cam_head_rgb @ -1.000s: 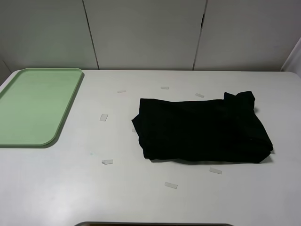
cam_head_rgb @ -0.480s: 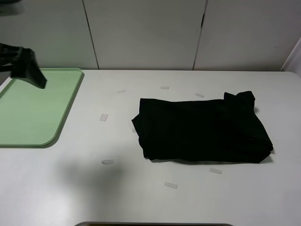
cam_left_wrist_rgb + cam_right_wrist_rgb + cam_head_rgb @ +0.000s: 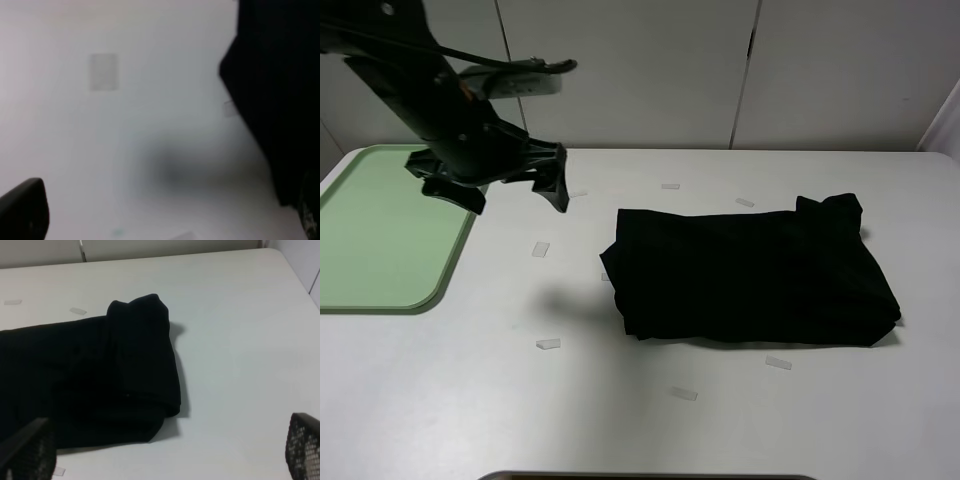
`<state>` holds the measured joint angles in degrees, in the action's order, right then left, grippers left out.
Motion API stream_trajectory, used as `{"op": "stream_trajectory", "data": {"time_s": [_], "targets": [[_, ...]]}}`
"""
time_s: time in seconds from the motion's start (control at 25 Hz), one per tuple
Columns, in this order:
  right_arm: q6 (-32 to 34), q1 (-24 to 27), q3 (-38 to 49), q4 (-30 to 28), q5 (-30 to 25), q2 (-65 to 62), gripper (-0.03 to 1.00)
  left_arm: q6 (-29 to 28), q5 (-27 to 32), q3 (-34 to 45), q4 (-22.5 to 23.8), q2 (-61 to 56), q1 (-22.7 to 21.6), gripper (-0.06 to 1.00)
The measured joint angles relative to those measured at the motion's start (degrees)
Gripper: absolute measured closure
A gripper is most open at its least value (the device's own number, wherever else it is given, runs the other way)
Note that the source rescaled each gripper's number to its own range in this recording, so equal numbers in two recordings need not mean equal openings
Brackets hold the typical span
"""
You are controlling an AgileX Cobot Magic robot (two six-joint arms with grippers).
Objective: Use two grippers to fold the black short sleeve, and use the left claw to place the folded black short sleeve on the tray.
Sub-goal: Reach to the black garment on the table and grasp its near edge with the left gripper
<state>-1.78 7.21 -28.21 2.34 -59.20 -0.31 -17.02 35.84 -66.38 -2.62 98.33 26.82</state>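
Counter [image 3: 470,400], white and bare-topped, fills most of the high view, with pale wall panels behind it. A black shirt [image 3: 750,275] lies on it right of centre, folded into a rough rectangle, with one thicker lump of cloth at its upper right corner. It touches neither gripper and lies well apart from the tray. The tray [image 3: 380,230], pale green with a low rim, lies at the left edge of the frame with nothing on it.

The left arm [image 3: 430,90] reaches in from the upper left corner. The left gripper [image 3: 510,190] hangs above the counter beside the tray's upper right corner, between tray and shirt, its jaws spread wide and holding nothing.

The right gripper [image 3: 167,450] shows only in its own wrist view, where its two tips sit at the lower corners, spread wide and holding nothing, near the shirt's lumpy end.

Small strips of clear tape [image 3: 541,249] lie scattered on the counter around the shirt.
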Motion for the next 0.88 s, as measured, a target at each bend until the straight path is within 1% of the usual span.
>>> {"op": "stream_trajectory", "data": {"time_s": [0.24, 0.52, 0.68, 0.88], "targets": [[0.0, 0.0, 0.0, 0.0, 0.0, 0.0, -0.03, -2.28, -2.1, -7.0, -0.07, 9.55, 4.41, -0.05], [0.0, 0.0, 0.0, 0.0, 0.0, 0.0, -0.03, -5.49, -4.48, -12.95, -0.07, 17.79, 8.2, -0.05], [0.0, 0.0, 0.0, 0.0, 0.0, 0.0, -0.03, -7.62, -4.7, -15.03, -0.07, 21.1, 9.76, -0.05], [0.0, 0.0, 0.0, 0.0, 0.0, 0.0, -0.03, -9.88, -5.38, -15.61, -0.07, 23.35, 10.99, -0.05]]}}
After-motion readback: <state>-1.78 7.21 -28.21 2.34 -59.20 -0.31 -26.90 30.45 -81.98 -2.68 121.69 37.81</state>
